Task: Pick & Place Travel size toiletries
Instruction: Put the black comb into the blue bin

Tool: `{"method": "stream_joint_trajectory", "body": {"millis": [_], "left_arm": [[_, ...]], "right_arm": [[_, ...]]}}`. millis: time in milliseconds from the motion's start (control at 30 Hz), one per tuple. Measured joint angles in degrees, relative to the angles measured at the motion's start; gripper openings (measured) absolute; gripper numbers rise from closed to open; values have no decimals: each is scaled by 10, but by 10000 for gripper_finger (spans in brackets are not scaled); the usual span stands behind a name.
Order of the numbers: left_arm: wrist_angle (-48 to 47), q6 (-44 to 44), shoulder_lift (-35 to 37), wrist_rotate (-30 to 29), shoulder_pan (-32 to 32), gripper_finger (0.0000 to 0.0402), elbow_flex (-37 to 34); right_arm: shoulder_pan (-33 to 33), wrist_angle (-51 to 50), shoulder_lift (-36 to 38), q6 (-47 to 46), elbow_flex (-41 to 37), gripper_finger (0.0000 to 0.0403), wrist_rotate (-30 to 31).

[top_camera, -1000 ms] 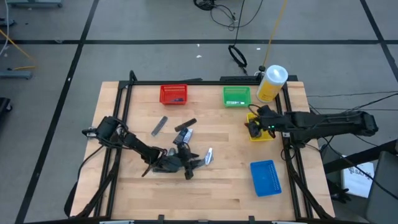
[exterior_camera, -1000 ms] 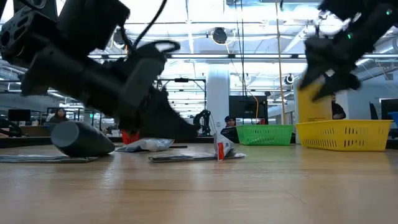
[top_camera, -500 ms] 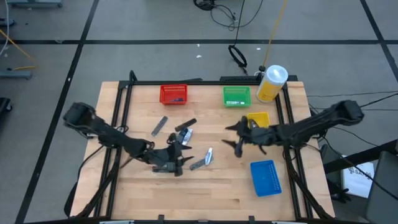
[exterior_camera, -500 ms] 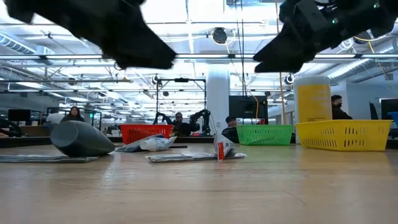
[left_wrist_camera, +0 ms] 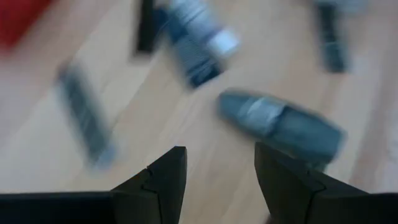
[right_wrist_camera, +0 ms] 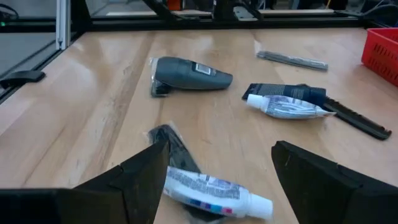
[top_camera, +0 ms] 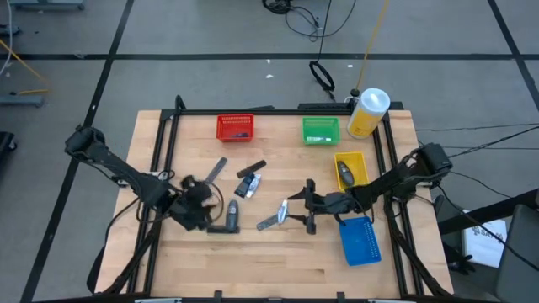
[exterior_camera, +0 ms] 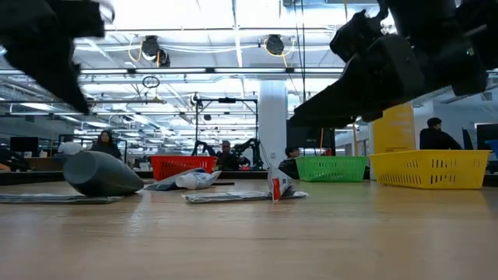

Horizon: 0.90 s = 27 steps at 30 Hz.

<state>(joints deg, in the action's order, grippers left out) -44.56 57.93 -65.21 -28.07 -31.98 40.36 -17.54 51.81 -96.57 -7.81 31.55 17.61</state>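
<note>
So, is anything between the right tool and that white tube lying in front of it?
Nothing visible. The right tool stands open just short of the white tube, with only bare table between them. The grey bottle lies farther off, beyond the tube.

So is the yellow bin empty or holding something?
Holding something: the yellow bin has one dark toiletry lying inside, seen from the high view.

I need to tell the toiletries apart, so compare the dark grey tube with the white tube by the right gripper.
The dark grey tube is stubby and tapered, while the white tube is slimmer and has coloured print. The dark grey tube rests with one end against a dark strip, and the white tube lies across a black sachet. The white tube sits just ahead of the open right gripper, and the dark grey tube is farther off. Both lie flat, unheld.
</note>
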Motion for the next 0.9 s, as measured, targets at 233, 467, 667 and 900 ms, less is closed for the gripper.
{"method": "stream_joint_trajectory", "body": {"millis": [233,467,667,900], "left_arm": [[-89,219,8,-72,5,189,-37],[-19,250,8,-134,62,204,-119],[171,174,8,-135,126,262,-192],[313,53,0,-124,184,269,-246]], "right_arm": [[3,7,-13,0,0,276,1],[3,6,-13,0,0,276,1],[3,5,-13,0,0,276,1],[3,1,-13,0,0,276,1]]}}
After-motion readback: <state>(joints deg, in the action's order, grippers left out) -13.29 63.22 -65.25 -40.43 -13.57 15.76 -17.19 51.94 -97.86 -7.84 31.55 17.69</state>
